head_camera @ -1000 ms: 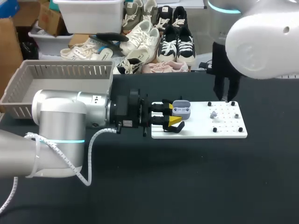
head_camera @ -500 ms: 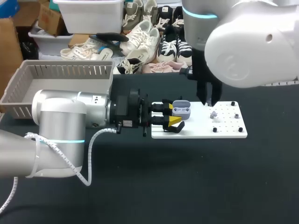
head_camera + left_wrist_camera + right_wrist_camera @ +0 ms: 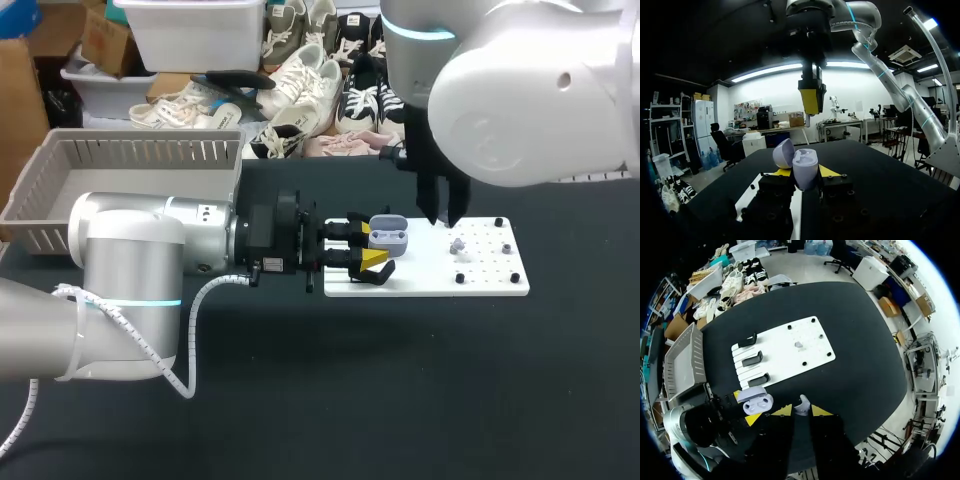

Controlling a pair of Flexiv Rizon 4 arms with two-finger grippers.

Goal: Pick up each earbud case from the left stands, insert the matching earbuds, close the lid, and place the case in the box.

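L gripper (image 3: 367,245) clamps open case (image 3: 388,235); R gripper (image 3: 441,217) pinches earbud (image 3: 801,405) higher up, off to the right. Risk: if misaligned, earbud jams, slips free, or shoves case askew.

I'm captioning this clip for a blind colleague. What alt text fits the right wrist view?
The right pincer holds a pale earbud between its yellow tips, with the open earbud case to its left, gripped by the left pincer. Beyond lie a white board with three black stands and a grey basket.
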